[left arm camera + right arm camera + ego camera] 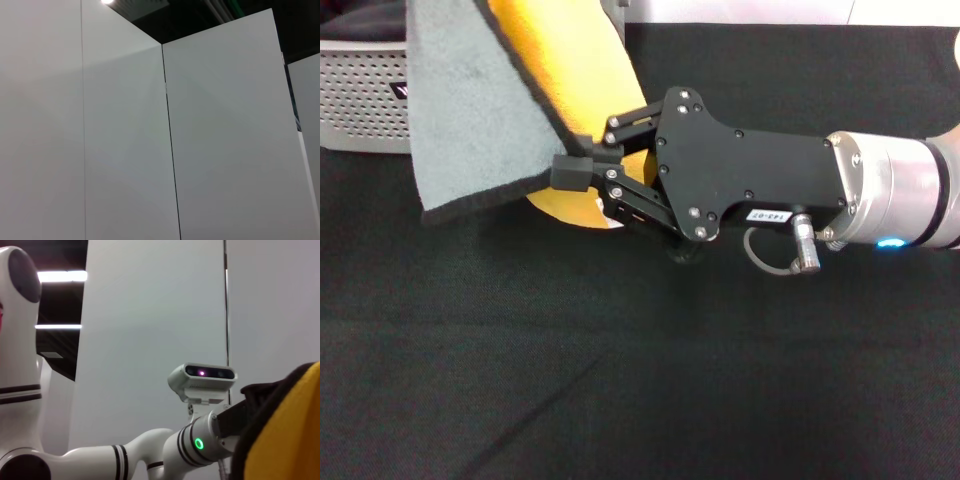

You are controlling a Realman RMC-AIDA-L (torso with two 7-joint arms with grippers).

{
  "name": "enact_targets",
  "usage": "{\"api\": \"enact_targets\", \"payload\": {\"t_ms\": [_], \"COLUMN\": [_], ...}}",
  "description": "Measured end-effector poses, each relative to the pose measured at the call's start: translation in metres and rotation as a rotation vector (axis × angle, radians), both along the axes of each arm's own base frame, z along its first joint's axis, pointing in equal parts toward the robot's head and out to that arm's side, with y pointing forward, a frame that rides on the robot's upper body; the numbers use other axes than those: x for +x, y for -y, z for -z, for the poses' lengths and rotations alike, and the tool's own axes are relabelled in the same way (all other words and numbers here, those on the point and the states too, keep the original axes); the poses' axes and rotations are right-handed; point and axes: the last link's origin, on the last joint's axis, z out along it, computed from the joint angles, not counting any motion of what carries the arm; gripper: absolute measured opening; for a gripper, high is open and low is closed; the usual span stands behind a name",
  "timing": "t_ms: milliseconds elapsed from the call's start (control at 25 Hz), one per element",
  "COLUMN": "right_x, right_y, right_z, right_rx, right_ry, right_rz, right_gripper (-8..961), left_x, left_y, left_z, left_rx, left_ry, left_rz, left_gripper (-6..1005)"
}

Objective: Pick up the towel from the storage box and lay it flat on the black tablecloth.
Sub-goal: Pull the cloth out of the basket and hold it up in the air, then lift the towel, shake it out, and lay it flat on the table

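Towel in left end effector

The table is covered by the black tablecloth, which fills nearly the whole head view. Directly on it, at about 10 o'clock, sits the storage box, light grey and perforated, cut by the frame edge.
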Motion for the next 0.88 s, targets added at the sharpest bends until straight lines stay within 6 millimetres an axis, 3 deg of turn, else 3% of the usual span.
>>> {"api": "enact_targets", "payload": {"t_ms": [200, 600, 880], "right_x": [0.0, 0.007, 0.015], "right_y": [0.0, -0.001, 0.004], "right_z": [-0.001, -0.006, -0.016], "right_rx": [0.009, 0.032, 0.05], "right_ry": [-0.01, -0.045, -0.1], "right_rz": [0.004, 0.047, 0.073], "right_gripper": [30, 4, 4], "left_x": [-0.001, -0.005, -0.031], "left_y": [0.001, 0.01, 0.015], "left_z": [0.001, 0.011, 0.014], "left_rx": [-0.005, -0.048, -0.029], "left_ry": [0.0, -0.046, -0.008], "left_rz": [-0.003, 0.046, -0.024], "left_gripper": [30, 30, 31]}}
